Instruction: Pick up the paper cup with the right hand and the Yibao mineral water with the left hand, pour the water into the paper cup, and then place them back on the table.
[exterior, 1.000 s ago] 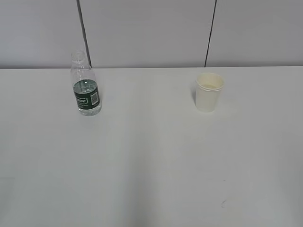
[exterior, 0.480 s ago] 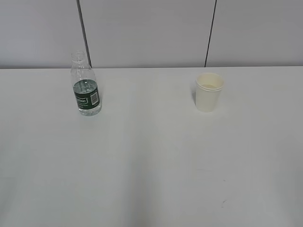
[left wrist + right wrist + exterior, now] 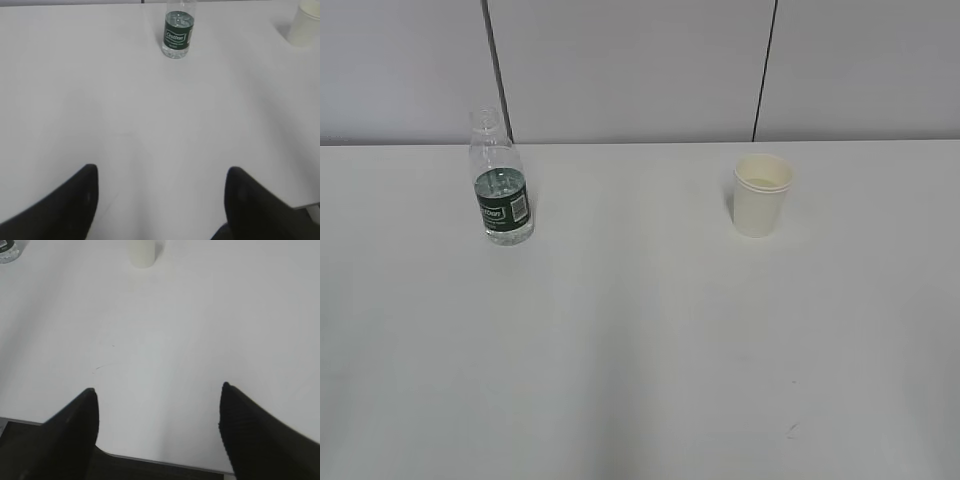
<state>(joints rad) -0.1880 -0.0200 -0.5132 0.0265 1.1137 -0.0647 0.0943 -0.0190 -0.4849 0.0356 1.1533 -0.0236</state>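
both my grippers, left (image 3: 160, 200) and right (image 3: 157, 430), are spread wide and empty. bottle (image 3: 501, 180) stands far left on the table (image 3: 640, 350), cup (image 3: 761, 195) far right. cup looks light and crushable, so i'd squeeze mid-wall gently; bottle's ribbed, i'd grab at the label

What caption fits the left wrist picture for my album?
Open left hand hangs over the white table, far from the water bottle standing ahead.

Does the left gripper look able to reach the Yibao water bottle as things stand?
Probably yes: the left gripper is open and the Yibao bottle stands upright ahead, with only bare table between; the paper cup sits well aside.
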